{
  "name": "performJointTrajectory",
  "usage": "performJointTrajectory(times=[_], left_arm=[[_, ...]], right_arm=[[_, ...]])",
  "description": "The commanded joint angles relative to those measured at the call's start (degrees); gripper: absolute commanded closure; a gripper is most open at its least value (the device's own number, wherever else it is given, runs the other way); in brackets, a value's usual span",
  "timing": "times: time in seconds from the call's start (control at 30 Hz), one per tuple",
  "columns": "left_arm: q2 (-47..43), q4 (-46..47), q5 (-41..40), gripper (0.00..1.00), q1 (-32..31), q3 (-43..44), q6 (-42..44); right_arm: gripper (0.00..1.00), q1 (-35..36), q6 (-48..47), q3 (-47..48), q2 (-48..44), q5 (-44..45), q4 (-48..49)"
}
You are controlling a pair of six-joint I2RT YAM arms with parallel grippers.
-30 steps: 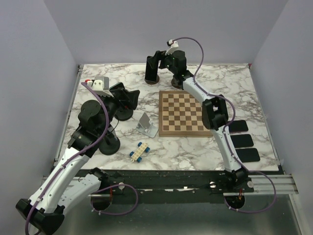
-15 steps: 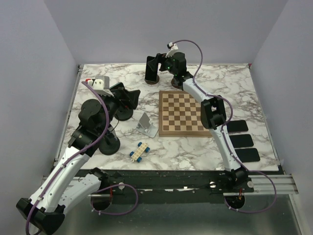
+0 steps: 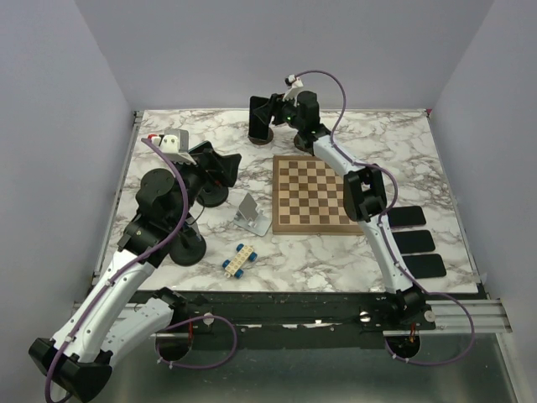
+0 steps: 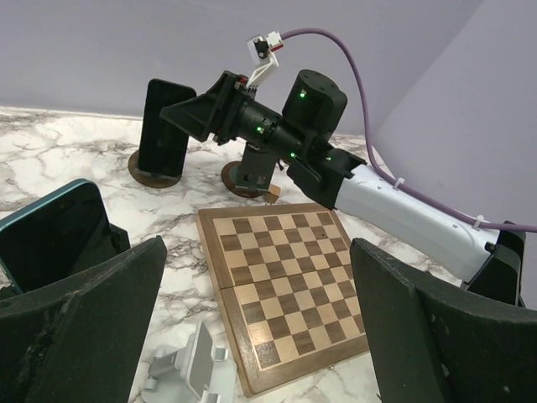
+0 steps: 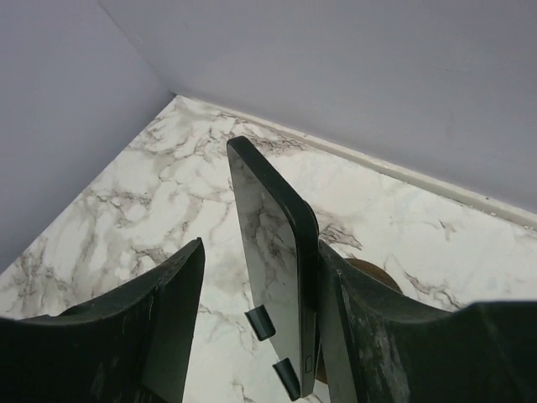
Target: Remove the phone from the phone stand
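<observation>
The phone (image 5: 273,243) stands upright at the far left of the marble-patterned table (image 3: 436,159). It is a slim dark slab with rounded corners and a face glossy enough to mirror the veined tabletop. Its foot sits in the phone stand (image 4: 155,175), a round, brown, wood-like disc.

The right gripper (image 5: 258,252) has its matte black fingers (image 5: 164,323) spread on either side of the phone. There is a clear gap on the screen side. On the back side the other finger looks to be against the case, though I can't be sure from this angle.

The left gripper (image 4: 258,245) hangs over the left half of the table with its broad, scuffed fingers (image 4: 92,323) wide apart and nothing between them. Just outside one finger leans a second phone with a teal rim (image 4: 50,235).

A wooden chessboard (image 3: 315,193) lies flat mid-table. Beside its near left corner is a folded grey metal stand (image 3: 252,214). A small blue-and-white toy brick (image 3: 239,259) sits nearer the arms. Three flat black phones (image 3: 417,241) lie in a row at the right edge.
</observation>
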Motion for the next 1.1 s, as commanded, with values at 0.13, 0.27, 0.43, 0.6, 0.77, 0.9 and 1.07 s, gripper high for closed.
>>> performJointTrajectory(times=[0.13,0.27,0.43,0.6,0.77,0.9,1.07], left_arm=[[0.3,-0.3,1.9,0.01,0.3,2.0,-0.5],[0.7,-0.3,2.2,0.01,0.5,2.1,-0.7],[0.9,-0.3,2.5,0.01,0.7,2.1,-0.8],[1.0,-0.2,2.7,0.01,0.8,2.1,-0.9],[0.1,-0.2,2.3,0.01,1.0,2.1,-0.5],[-1.4,-0.3,0.1,0.01,1.1,2.1,1.1],[-2.5,-0.3,-1.2,0.01,1.4,1.9,1.8]], right_arm=[[0.59,-1.0,1.9,2.9,3.1,-6.5,2.4],[0.71,-1.3,1.6,3.2,3.0,-6.6,2.1],[0.82,-1.3,2.8,2.9,1.3,-8.7,2.4],[0.95,-1.3,3.2,1.7,-2.4,-8.2,2.8],[0.99,-1.3,6.2,2.6,-6.5,-7.2,2.0],[0.99,-1.4,9.4,-4.4,-14.3,-5.7,2.8],[0.99,-1.6,14.6,-23.3,-30.0,-1.6,4.2]])
